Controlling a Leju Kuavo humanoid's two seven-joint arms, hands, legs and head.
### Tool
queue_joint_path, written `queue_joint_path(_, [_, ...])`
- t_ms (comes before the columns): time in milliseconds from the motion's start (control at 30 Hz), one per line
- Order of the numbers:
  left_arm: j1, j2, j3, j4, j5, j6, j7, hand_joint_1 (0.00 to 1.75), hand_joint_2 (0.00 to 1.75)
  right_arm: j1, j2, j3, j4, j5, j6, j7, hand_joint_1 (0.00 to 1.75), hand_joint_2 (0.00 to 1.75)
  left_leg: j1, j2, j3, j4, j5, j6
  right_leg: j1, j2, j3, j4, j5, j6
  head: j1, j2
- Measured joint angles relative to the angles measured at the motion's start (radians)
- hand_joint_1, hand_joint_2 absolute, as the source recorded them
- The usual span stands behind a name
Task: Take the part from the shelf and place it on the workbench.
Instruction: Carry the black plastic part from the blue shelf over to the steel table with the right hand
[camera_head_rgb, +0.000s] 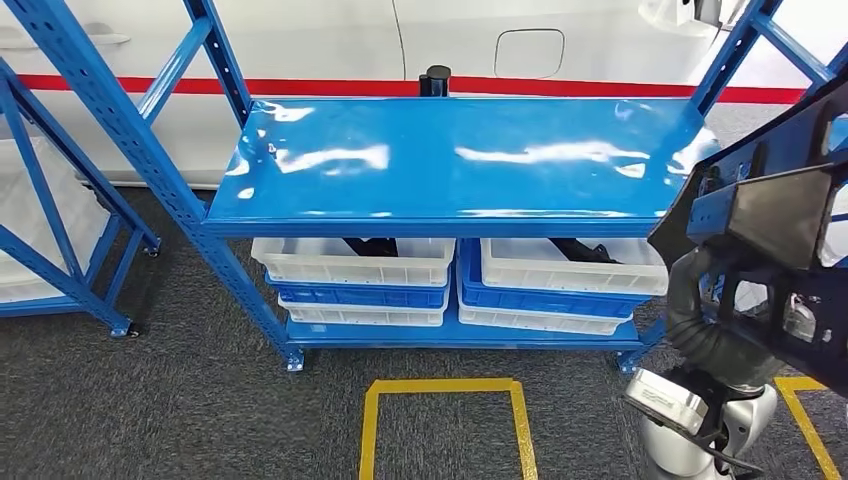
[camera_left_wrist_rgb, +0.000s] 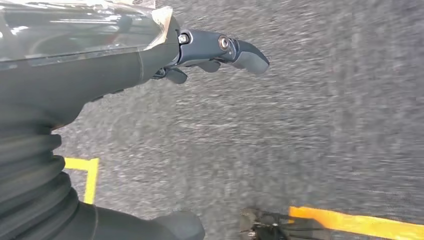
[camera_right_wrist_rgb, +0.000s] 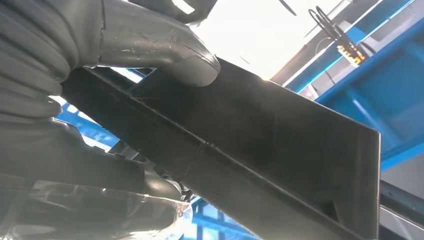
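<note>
My right hand (camera_head_rgb: 712, 325) holds the part (camera_head_rgb: 775, 205), a long black angled metal piece, raised at the right edge of the head view, level with the top board of the blue shelf (camera_head_rgb: 460, 160). Seen from the right wrist, the thumb (camera_right_wrist_rgb: 165, 47) presses on the part's flat face (camera_right_wrist_rgb: 260, 145) and the fingers wrap under it. My left hand (camera_left_wrist_rgb: 150, 60) hangs over the grey carpet, its fingers (camera_left_wrist_rgb: 240, 50) apart and nothing in them.
Two stacks of white and blue bins (camera_head_rgb: 350, 265) (camera_head_rgb: 570, 268) with dark parts inside sit on the shelf's bottom level. A yellow taped square (camera_head_rgb: 445, 420) marks the floor in front. Another blue rack (camera_head_rgb: 60, 200) stands at the left. A yellow floor line (camera_left_wrist_rgb: 360, 225) lies under my left hand.
</note>
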Motion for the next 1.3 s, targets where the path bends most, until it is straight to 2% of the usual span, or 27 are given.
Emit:
queue_joint_path(67, [0.0,0.003,0.0,0.002,0.0,-0.001,0.0,0.0,1.75,0.005,-0.001,-0.002,0.0,-0.008,0.0,-0.004,1.66,1.75,0.006,-0.001,-0.029,0.121,-0.111,-0.011,0.0,-0.002,-0.025,0.001,0.023,-0.013,-0.002,0.0])
queue_joint_path(100, [-0.001,0.004,0.0,0.003,0.0,-0.001,0.0,0.0,1.75,0.009,-0.001,-0.002,0.0,-0.012,0.0,-0.007,1.66,1.75,0.008,-0.001,-0.04,0.187,-0.146,-0.016,0.001,-0.003,-0.037,0.002,0.035,-0.015,-0.002,0.0])
queue_joint_path(133, [-0.001,0.006,0.0,0.005,0.001,-0.001,0.0,0.0,1.75,0.011,-0.001,-0.002,0.001,-0.017,0.0,-0.009,1.66,1.75,0.012,-0.001,-0.041,0.236,-0.155,-0.02,0.002,-0.004,-0.051,0.005,0.046,-0.013,-0.002,0.0])
queue_joint_path(167, [-0.002,0.007,0.0,0.006,0.002,0.0,-0.001,0.0,1.75,0.013,-0.002,-0.002,0.001,-0.021,0.0,-0.011,1.66,1.75,0.015,-0.001,-0.03,0.256,-0.142,-0.023,0.002,-0.004,-0.066,0.009,0.056,-0.01,-0.002,0.0])
queue_joint_path(200, [-0.002,0.008,0.0,0.008,0.004,0.002,-0.001,0.0,1.75,0.013,-0.003,-0.002,0.002,-0.024,0.0,-0.012,1.66,1.75,0.019,-0.001,0.0,0.237,-0.115,-0.026,0.001,-0.004,-0.083,0.014,0.065,-0.006,-0.002,0.0])
queue_joint_path(233, [-0.003,0.009,0.0,0.009,0.006,0.004,-0.002,0.0,1.75,0.013,-0.004,-0.002,0.003,-0.027,0.0,-0.013,1.66,1.75,0.024,-0.001,0.046,0.188,-0.091,-0.028,-0.001,-0.003,-0.098,0.021,0.073,-0.001,-0.003,0.0])
queue_joint_path(300, [-0.008,0.01,0.0,0.011,0.009,0.01,-0.005,0.0,1.75,0.01,-0.006,-0.002,0.005,-0.029,0.0,-0.014,1.66,1.75,0.026,-0.003,0.152,0.044,-0.086,-0.028,-0.001,-0.004,-0.123,0.033,0.085,0.013,-0.002,0.0])
queue_joint_path(333, [-0.01,0.011,0.001,0.013,0.01,0.014,-0.007,0.0,1.75,0.006,-0.007,-0.002,0.005,-0.029,0.0,-0.014,1.66,1.75,0.023,-0.005,0.183,-0.007,-0.095,-0.025,-0.002,-0.006,-0.131,0.035,0.093,0.022,-0.001,0.0])
queue_joint_path(367, [-0.012,0.012,0.001,0.015,0.011,0.016,-0.009,0.0,1.75,0.001,-0.008,-0.001,0.007,-0.028,0.0,-0.014,1.66,1.75,0.017,-0.007,0.196,-0.037,-0.104,-0.02,-0.004,-0.007,-0.138,0.035,0.102,0.031,0.0,0.0])
queue_joint_path(433, [-0.013,0.014,0.004,0.02,0.015,0.021,-0.011,0.0,1.75,-0.004,-0.009,0.001,0.01,-0.026,0.0,-0.013,1.66,1.75,0.01,-0.006,0.189,-0.056,-0.094,0.0,-0.009,-0.009,-0.149,0.032,0.115,0.049,0.002,0.0])
queue_joint_path(467, [-0.013,0.015,0.006,0.023,0.017,0.022,-0.012,0.0,1.75,-0.005,-0.01,0.002,0.012,-0.026,0.0,-0.012,1.66,1.75,0.008,-0.004,0.182,-0.063,-0.083,0.013,-0.01,-0.008,-0.158,0.041,0.104,0.051,0.002,0.0])
queue_joint_path(533, [-0.013,0.016,0.009,0.025,0.019,0.025,-0.012,0.0,1.75,-0.006,-0.013,0.003,0.016,-0.025,0.0,-0.01,1.66,1.75,0.01,0.001,0.165,-0.074,-0.06,0.036,-0.01,-0.005,-0.189,0.113,0.04,0.043,0.006,0.0])
queue_joint_path(600, [-0.013,0.017,0.009,0.027,0.019,0.027,-0.013,0.0,1.75,-0.007,-0.016,0.004,0.019,-0.025,0.0,-0.009,1.66,1.75,0.008,0.003,0.139,-0.073,-0.039,0.043,-0.008,-0.001,-0.225,0.244,-0.036,0.036,0.01,0.0])
queue_joint_path(633, [-0.013,0.017,0.009,0.028,0.019,0.028,-0.013,0.0,1.75,-0.007,-0.016,0.004,0.021,-0.025,0.0,-0.008,1.66,1.75,0.007,0.004,0.126,-0.072,-0.03,0.042,-0.008,0.001,-0.231,0.295,-0.054,0.041,0.011,0.0])
queue_joint_path(667, [-0.013,0.017,0.009,0.03,0.019,0.029,-0.014,0.0,1.75,-0.007,-0.017,0.005,0.023,-0.026,0.0,-0.007,1.66,1.75,0.008,0.005,0.114,-0.071,-0.021,0.041,-0.009,0.001,-0.222,0.314,-0.053,0.05,0.011,0.0])
queue_joint_path(700, [-0.013,0.017,0.01,0.032,0.02,0.029,-0.015,0.0,1.75,-0.008,-0.018,0.005,0.025,-0.027,0.0,-0.005,1.66,1.75,0.009,0.005,0.103,-0.069,-0.014,0.038,-0.01,0.001,-0.195,0.294,-0.037,0.062,0.011,0.0])
queue_joint_path(767, [-0.013,0.017,0.01,0.035,0.021,0.031,-0.017,0.0,1.75,-0.014,-0.02,0.008,0.028,-0.029,0.0,-0.002,1.66,1.75,0.011,0.005,0.084,-0.063,-0.001,0.028,-0.015,0.001,-0.099,0.163,0.0,0.08,0.012,0.0])
queue_joint_path(800, [-0.013,0.017,0.01,0.036,0.021,0.032,-0.018,0.0,1.75,-0.019,-0.02,0.01,0.03,-0.03,0.0,-0.001,1.66,1.75,0.009,0.005,0.075,-0.058,0.004,0.021,-0.014,0.003,-0.053,0.091,0.006,0.081,0.011,0.0])
queue_joint_path(867, [-0.013,0.018,0.01,0.038,0.021,0.033,-0.02,0.0,1.75,-0.026,-0.02,0.014,0.034,-0.03,0.0,0.002,1.66,1.75,0.005,0.004,0.063,-0.051,0.018,0.009,-0.009,0.006,-0.012,0.019,0.0,0.073,0.01,0.0])
queue_joint_path(933, [-0.012,0.018,0.012,0.04,0.021,0.033,-0.021,0.0,1.75,-0.027,-0.021,0.018,0.038,-0.031,0.0,0.004,1.66,1.75,0.005,0.003,0.056,-0.048,0.026,-0.001,-0.01,0.006,-0.022,0.021,0.006,0.059,0.008,0.0])
queue_joint_path(967, [-0.011,0.018,0.014,0.041,0.021,0.033,-0.021,0.0,1.75,-0.028,-0.021,0.02,0.04,-0.032,0.0,0.005,1.66,1.75,0.007,0.003,0.051,-0.04,0.013,-0.006,-0.013,0.005,-0.029,0.024,0.011,0.049,0.006,0.0])
queue_joint_path(1000, [-0.011,0.018,0.014,0.041,0.022,0.033,-0.021,0.0,1.75,-0.028,-0.021,0.022,0.041,-0.031,0.0,0.006,1.66,1.75,0.009,0.003,0.041,-0.016,-0.017,-0.01,-0.015,0.003,-0.039,0.025,0.02,0.035,0.004,0.0])
queue_joint_path(1033, [-0.011,0.018,0.015,0.041,0.022,0.033,-0.022,0.0,1.75,-0.03,-0.021,0.023,0.042,-0.031,0.0,0.006,1.66,1.75,0.01,0.002,0.028,0.027,-0.063,-0.014,-0.017,0.002,-0.048,0.025,0.029,0.021,0.002,0.0])
queue_joint_path(1100, [-0.01,0.018,0.015,0.042,0.022,0.033,-0.024,0.0,1.75,-0.031,-0.021,0.025,0.044,-0.028,0.0,0.008,1.66,1.75,0.011,0.001,-0.002,0.155,-0.157,-0.017,-0.008,0.0,-0.07,0.027,0.046,0.002,-0.001,0.0])
queue_joint_path(1133, [-0.01,0.018,0.015,0.042,0.022,0.033,-0.027,0.0,1.75,-0.031,-0.021,0.025,0.045,-0.027,0.0,0.01,1.66,1.75,0.011,0.001,-0.01,0.212,-0.18,-0.017,-0.003,-0.001,-0.082,0.028,0.055,-0.002,-0.001,0.0])
queue_joint_path(1167, [-0.01,0.018,0.015,0.043,0.021,0.032,-0.029,0.0,1.75,-0.031,-0.021,0.025,0.047,-0.026,0.0,0.011,1.66,1.75,0.011,0.001,-0.012,0.249,-0.187,-0.017,0.0,-0.002,-0.093,0.029,0.063,-0.003,-0.001,0.0])
queue_joint_path(1300, [-0.01,0.018,0.015,0.043,0.021,0.031,-0.033,0.0,1.75,-0.031,-0.021,0.025,0.048,-0.025,0.0,0.013,1.66,1.75,0.011,0.001,-0.002,0.269,-0.172,-0.015,0.004,-0.002,-0.106,0.03,0.073,-0.004,0.0,0.0])
